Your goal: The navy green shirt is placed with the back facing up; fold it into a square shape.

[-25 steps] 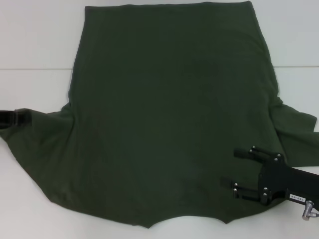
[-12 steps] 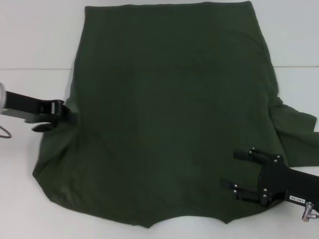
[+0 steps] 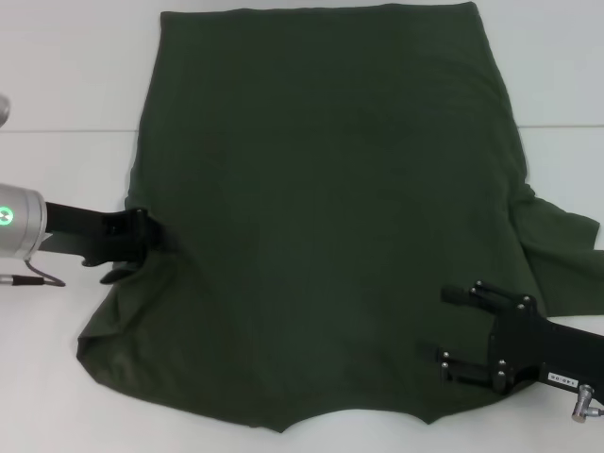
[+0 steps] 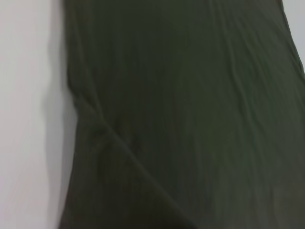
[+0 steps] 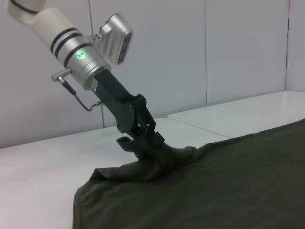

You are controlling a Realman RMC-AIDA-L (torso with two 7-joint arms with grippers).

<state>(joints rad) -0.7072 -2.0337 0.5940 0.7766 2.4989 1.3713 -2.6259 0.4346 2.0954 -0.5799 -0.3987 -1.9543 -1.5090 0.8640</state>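
Left gripper pinches the navy green shirt sleeve, lifted off the table — right gripper hovers, fingers wide.

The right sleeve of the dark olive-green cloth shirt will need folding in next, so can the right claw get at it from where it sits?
Probably yes. The right claw hovers open over the shirt's near right corner, and the spread right sleeve lies just beside it with nothing between.

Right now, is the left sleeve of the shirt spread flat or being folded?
Being folded. The left gripper is shut on the navy green shirt at its left sleeve, lifting it in a bunch over the body.
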